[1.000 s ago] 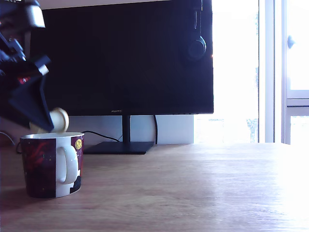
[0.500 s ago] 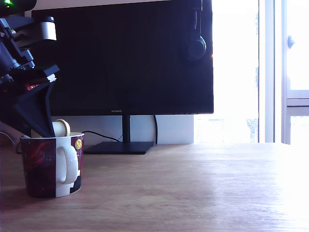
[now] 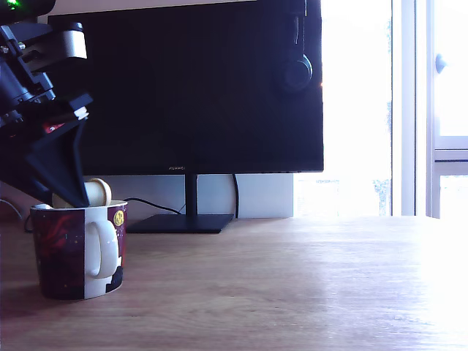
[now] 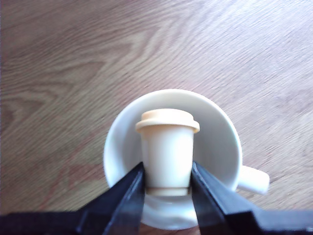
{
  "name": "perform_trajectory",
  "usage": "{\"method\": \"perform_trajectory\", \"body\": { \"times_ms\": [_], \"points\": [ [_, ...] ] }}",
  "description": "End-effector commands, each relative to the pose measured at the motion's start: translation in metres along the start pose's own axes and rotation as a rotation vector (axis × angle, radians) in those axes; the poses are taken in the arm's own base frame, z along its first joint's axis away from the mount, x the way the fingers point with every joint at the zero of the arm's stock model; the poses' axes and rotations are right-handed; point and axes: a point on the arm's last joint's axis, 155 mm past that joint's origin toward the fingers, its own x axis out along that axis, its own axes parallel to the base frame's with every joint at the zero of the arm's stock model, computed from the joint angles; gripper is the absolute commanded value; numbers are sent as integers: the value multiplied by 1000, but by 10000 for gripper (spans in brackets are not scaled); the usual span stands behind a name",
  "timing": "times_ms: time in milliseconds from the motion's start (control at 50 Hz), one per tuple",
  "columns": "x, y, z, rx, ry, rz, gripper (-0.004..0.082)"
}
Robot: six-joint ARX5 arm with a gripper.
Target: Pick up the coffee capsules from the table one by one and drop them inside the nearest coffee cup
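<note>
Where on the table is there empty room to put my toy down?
The table is bare from the mug across to the exterior view's right edge, and in front of the monitor stand. It is crowded only at the mug, where the gripper holds the toy cup at its opening.

In the exterior view, the arm [image 3: 29, 88] is cut off by the picture's left and top edges. The gripper [image 3: 77, 199] hides most of the toy cup. In the wrist view, the toy cup and fingers [image 4: 128, 196] cover the mug's [image 4: 220, 142] floor, and the picture's edge crops the gripper body.
</note>
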Motion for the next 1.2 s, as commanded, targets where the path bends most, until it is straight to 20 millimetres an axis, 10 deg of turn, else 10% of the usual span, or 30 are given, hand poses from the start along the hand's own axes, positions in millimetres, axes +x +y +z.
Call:
{"method": "perform_trajectory", "body": {
  "times_ms": [0, 480, 580, 760, 1180],
  "points": [
    [0, -2, 3, -6, -7, -10, 780],
    [-5, -3, 8, -5, -31, -16, 722],
    [-11, -5, 13, -4, -56, -21, 549],
    [-28, -6, 28, 3, -135, -24, -38],
    [-66, -9, 69, -6, -352, -36, -16]
  ]
}}
